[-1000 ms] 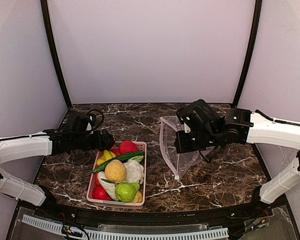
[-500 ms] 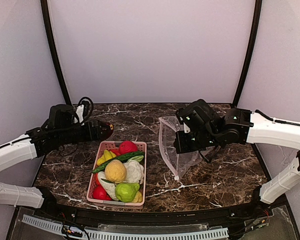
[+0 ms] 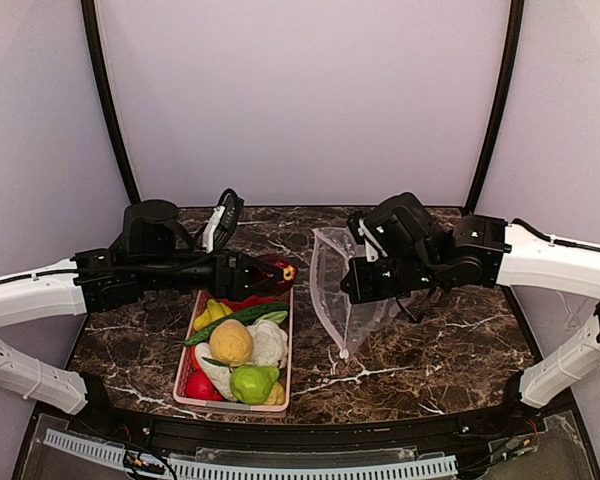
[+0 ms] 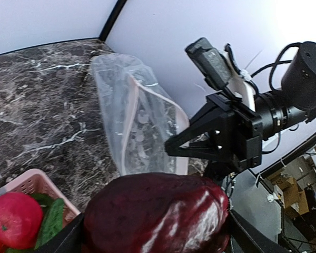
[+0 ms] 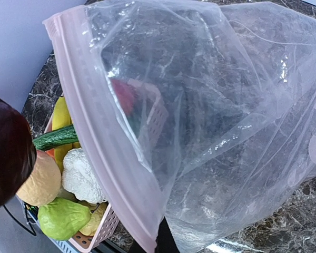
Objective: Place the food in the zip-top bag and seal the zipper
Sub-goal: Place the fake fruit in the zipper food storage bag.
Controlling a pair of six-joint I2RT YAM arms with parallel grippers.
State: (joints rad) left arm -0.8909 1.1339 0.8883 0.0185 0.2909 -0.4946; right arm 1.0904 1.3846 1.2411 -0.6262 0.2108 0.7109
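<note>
Maroon and glossy, the toy vegetable (image 4: 155,211) sits between the fingers of my left gripper (image 3: 254,270), which are clamped around it from both sides, and it hangs in the air just above the far right corner of the pink basket (image 3: 288,350). The rest of the food lies inside this basket: a yellow banana (image 3: 210,312) and a green cucumber (image 3: 242,318) at the far end, a yellow-orange ball (image 3: 230,342) and a white cauliflower (image 3: 270,342) in the middle, a green fruit (image 3: 252,383) and a red fruit (image 3: 198,385) at the near end. To the right of the basket my right gripper (image 3: 352,285) is closed tight on the zip-top bag (image 3: 332,290) and holds it upright. The mouth of the bag gapes open and faces toward the basket, so the pinkish zipper (image 5: 102,142) is not pressed together. The lower corner of the bag hangs down beside the basket's right wall; I cannot tell if it touches the marble table (image 3: 450,340).
</note>
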